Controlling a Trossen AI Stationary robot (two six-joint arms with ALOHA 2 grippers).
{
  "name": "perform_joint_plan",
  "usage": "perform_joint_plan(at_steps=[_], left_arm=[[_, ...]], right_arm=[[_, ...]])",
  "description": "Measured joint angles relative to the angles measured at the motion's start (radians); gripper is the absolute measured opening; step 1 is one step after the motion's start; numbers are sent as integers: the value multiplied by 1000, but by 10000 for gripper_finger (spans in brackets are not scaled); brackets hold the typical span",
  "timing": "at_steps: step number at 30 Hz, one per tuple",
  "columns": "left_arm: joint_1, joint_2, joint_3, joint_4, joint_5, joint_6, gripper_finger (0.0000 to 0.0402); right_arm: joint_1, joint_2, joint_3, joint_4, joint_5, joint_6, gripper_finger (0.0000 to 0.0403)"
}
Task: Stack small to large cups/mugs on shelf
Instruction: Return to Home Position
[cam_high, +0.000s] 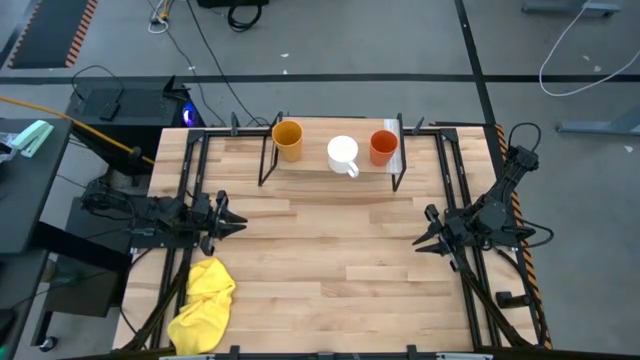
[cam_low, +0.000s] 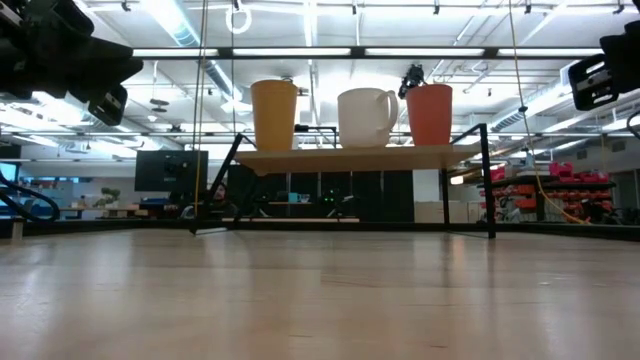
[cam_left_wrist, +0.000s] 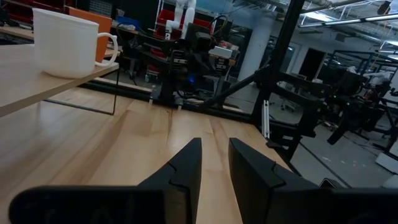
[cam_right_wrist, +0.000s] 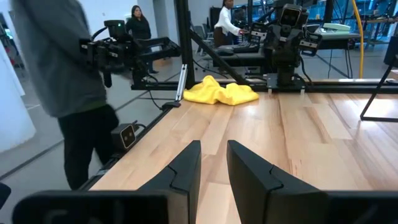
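Light-wood shelf (cam_high: 312, 162) on black legs (cam_low: 489, 185) carries a yellow-orange cup (cam_high: 287, 139), a white mug (cam_high: 343, 153) and a red-orange cup (cam_high: 383, 146). Bright yellow cloth (cam_high: 203, 305); pale, plank-striped worktop (cam_high: 330, 250).

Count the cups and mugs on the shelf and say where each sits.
3, all on the shelf: yellow-orange cup at its left end, white mug in the middle, red-orange cup at its right end. None looks hidden.

A crumpled yellow cloth (cam_high: 203, 305) lies on my desk (cam_high: 330, 250), near a corner on my left. Beside the desk stands a person in a grey top (cam_right_wrist: 56, 59); two other people (cam_right_wrist: 138, 26) stand farther back.
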Motion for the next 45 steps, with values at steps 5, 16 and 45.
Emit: perform_joint_plan(at_steps=[5, 16, 45], left_arm=[[0, 0, 0, 0, 0, 0, 85], [0, 0, 0, 0, 0, 0, 88], [0, 0, 0, 0, 0, 0, 81]], right_arm=[[0, 0, 0, 0, 0, 0, 86], [0, 0, 0, 0, 0, 0, 86], [0, 0, 0, 0, 0, 0, 86]])
